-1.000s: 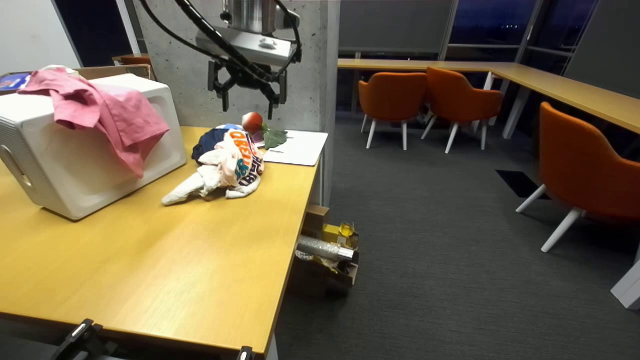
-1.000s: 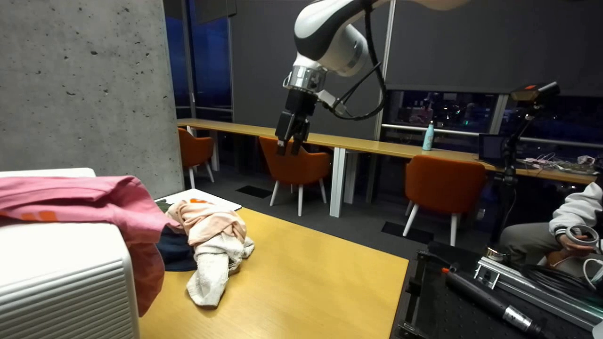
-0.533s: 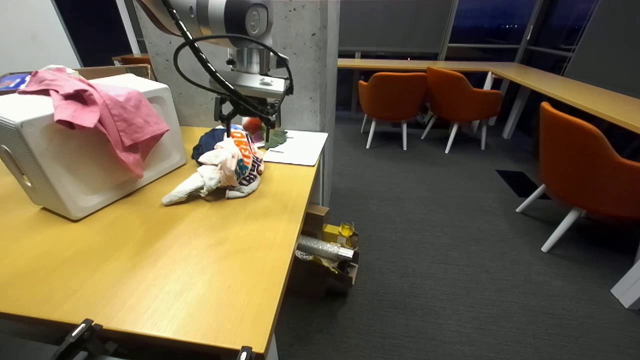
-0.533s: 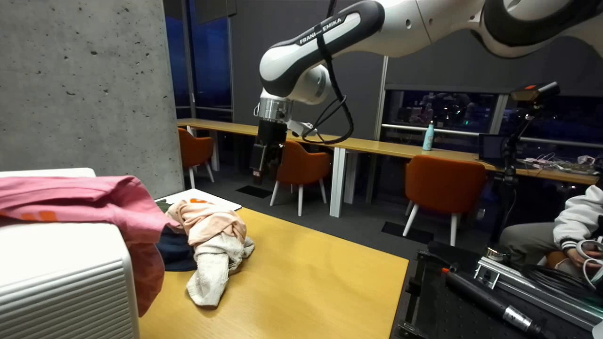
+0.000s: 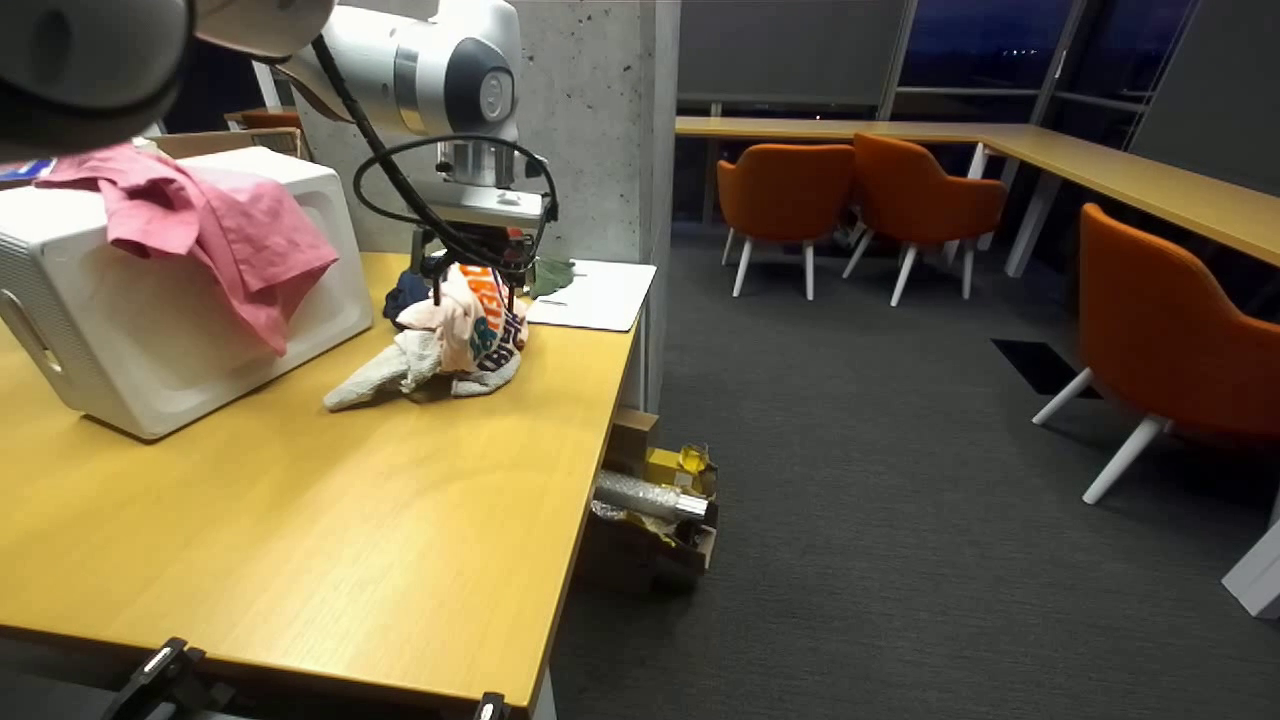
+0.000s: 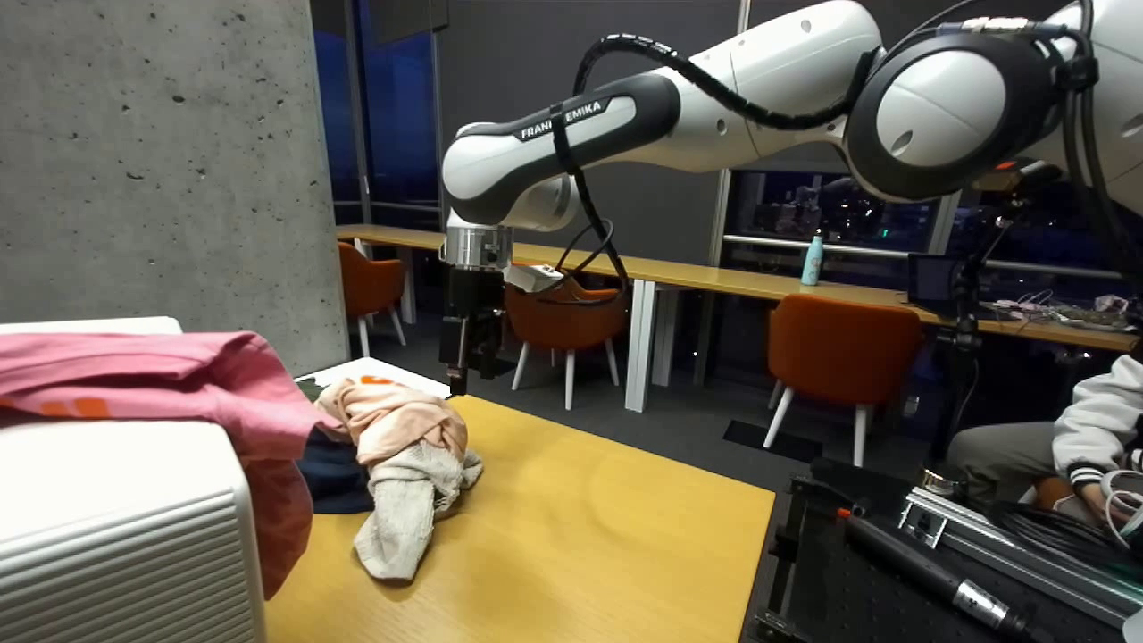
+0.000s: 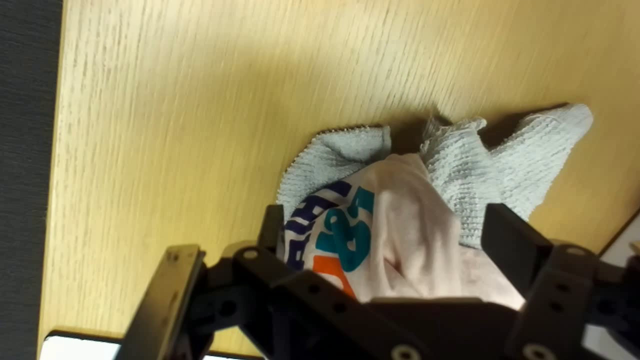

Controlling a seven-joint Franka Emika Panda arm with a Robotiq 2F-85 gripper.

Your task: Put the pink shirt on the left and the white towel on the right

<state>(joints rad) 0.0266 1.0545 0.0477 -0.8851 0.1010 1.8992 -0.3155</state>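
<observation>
White box (image 5: 150,345): stands at the left of both exterior views, on your table (image 5: 360,520).
Pink shirt (image 5: 225,215): draped over the box's top and hanging down its side, apart from your jaws; strong pink, creased, with an orange print (image 6: 76,408).
Towel (image 5: 385,372): partly under the pale shirt (image 5: 460,325), its folds showing on either side of that shirt in your wrist view; whitish, rough-woven, crumpled, one end stretched out along the table.
Dark blue cloth (image 5: 405,292): bunched beside the pale shirt, on the side toward the box.
Pale shirt: on top of the towel, between your two fingers (image 7: 515,242) as the wrist view shows it; whether they touch it is unclear. Peach-pink, rumpled, with orange, teal and dark lettering.
Gripper (image 5: 474,304): pointing down, jaws released and spread wide apart.
White board (image 5: 600,295): lies flat at the table's edge, with a green leaf (image 5: 552,275) on it.
</observation>
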